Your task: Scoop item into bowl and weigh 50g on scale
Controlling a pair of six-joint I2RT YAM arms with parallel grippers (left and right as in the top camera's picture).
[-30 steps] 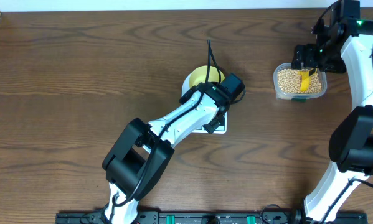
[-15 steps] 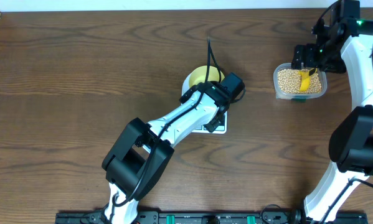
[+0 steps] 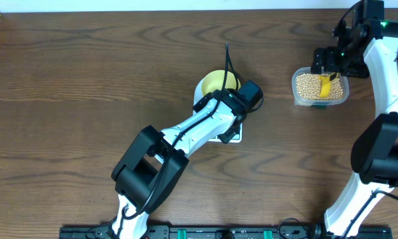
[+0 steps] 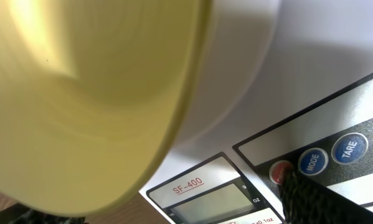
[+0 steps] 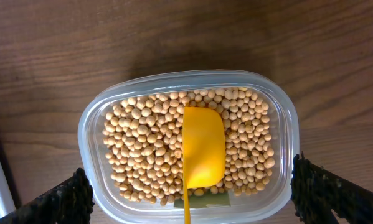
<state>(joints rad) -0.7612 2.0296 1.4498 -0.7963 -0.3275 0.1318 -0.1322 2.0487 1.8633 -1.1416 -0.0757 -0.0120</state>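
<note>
The pale-yellow bowl (image 3: 216, 81) (image 4: 80, 93) stands on the white scale (image 3: 229, 137) (image 4: 286, 74). The scale's grey display (image 4: 214, 202) looks blank. My left gripper (image 3: 244, 99) (image 4: 167, 210) hangs open low over the scale's front. One dark fingertip (image 4: 307, 199) is at the red button (image 4: 279, 170), and I cannot tell whether it touches. At the back right, tan beans (image 3: 307, 85) (image 5: 142, 143) fill a clear tub (image 3: 297, 97) (image 5: 186, 84). A yellow scoop (image 3: 326, 86) (image 5: 203, 146) lies on them. My right gripper (image 3: 325, 65) (image 5: 195, 202) is open, with its fingers outside the tub walls.
Blue MODE (image 4: 312, 160) and TARE (image 4: 349, 148) buttons sit beside the red one. A black cable (image 3: 226, 60) rises from the left wrist over the bowl. The table's back edge (image 3: 185, 9) runs along the top of the overhead view.
The left wrist has shifted slightly right and toward the front, uncovering a little more of the bowl. The right arm has not moved.
</note>
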